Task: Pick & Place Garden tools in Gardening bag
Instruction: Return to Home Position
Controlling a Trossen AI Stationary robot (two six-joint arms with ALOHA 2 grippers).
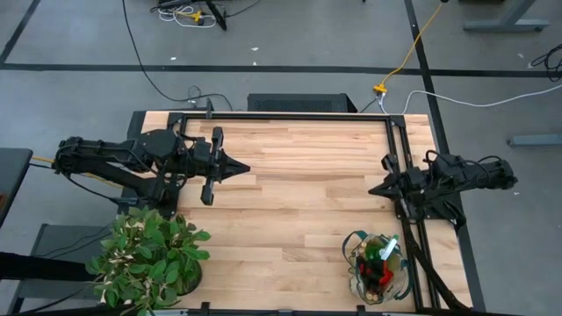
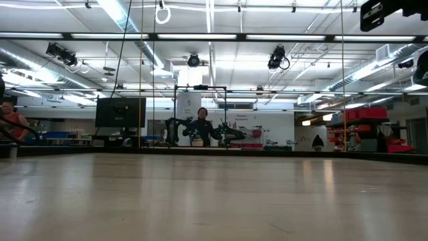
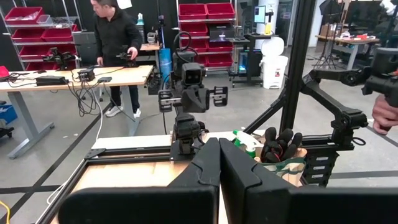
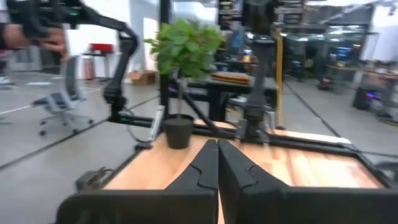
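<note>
The gardening bag (image 1: 378,268) stands on its base near the table's near right corner, beige with dark green trim. Garden tools stick out of its top: a green-and-white item (image 1: 389,247), red gloves (image 1: 379,275) and dark glove fingers (image 3: 277,142). My left gripper (image 1: 246,168) is shut and level above the table's far left part, pointing toward the right edge. My right gripper (image 1: 372,188) is shut and level at the right edge, just beyond the bag, pointing left. Neither touches anything.
A leafy potted plant (image 1: 147,257) stands at the near left corner. A black frame (image 1: 299,117) runs along the table's far and right edges. The wooden top (image 1: 299,202) between the arms is bare. People stand at benches in the room beyond.
</note>
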